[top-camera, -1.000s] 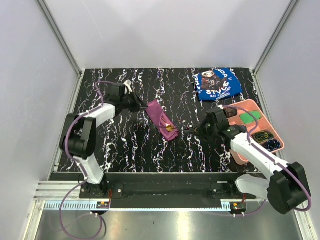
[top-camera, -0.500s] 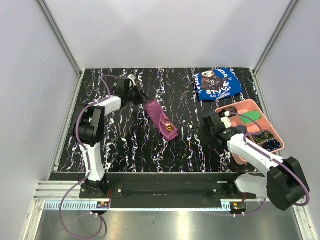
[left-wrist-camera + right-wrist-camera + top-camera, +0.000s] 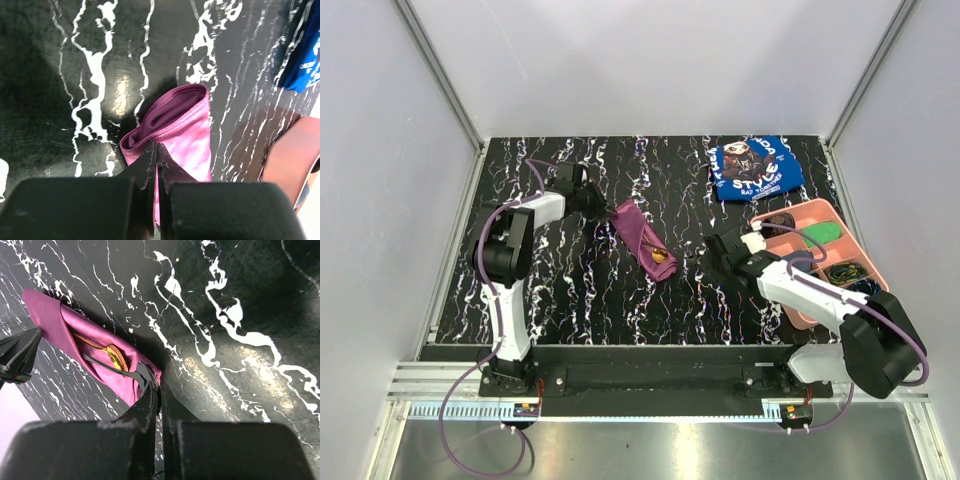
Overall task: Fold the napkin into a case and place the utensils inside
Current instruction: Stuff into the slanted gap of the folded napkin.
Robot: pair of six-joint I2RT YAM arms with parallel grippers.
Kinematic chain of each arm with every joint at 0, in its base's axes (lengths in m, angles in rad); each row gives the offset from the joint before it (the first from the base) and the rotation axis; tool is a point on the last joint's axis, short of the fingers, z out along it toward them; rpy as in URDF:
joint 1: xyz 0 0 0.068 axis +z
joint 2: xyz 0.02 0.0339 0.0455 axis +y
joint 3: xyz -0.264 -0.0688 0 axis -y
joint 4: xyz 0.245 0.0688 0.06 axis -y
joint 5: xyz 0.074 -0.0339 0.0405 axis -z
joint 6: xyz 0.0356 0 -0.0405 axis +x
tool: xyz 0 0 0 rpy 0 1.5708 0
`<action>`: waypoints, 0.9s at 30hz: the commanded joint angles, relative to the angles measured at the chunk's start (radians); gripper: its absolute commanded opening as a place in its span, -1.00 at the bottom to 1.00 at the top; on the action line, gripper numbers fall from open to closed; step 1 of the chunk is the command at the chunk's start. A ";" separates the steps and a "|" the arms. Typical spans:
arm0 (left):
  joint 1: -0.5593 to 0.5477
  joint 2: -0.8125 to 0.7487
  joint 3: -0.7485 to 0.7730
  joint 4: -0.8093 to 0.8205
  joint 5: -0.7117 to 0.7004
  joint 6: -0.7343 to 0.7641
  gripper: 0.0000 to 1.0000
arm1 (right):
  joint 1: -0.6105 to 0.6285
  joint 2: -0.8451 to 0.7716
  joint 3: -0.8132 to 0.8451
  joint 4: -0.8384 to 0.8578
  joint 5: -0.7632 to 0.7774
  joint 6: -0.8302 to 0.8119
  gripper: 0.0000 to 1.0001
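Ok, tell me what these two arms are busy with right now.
The purple napkin lies folded into a narrow case between the two arms, with the gold spoon showing in the fold at its near end. The left claw is shut at the far end, and the right claw is shut at the spoon end. Whether either actually pinches cloth is hard to tell.
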 commanded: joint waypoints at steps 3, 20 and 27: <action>-0.004 0.028 0.043 -0.021 -0.030 -0.015 -1.00 | 0.052 0.045 0.050 0.043 0.109 0.105 -1.00; -0.018 0.022 0.005 -0.018 -0.033 -0.026 -1.00 | 0.114 0.199 0.106 0.119 0.141 0.324 -1.00; -0.021 0.019 0.000 -0.019 -0.027 -0.026 -1.00 | 0.151 0.272 0.153 0.132 0.130 0.405 -0.95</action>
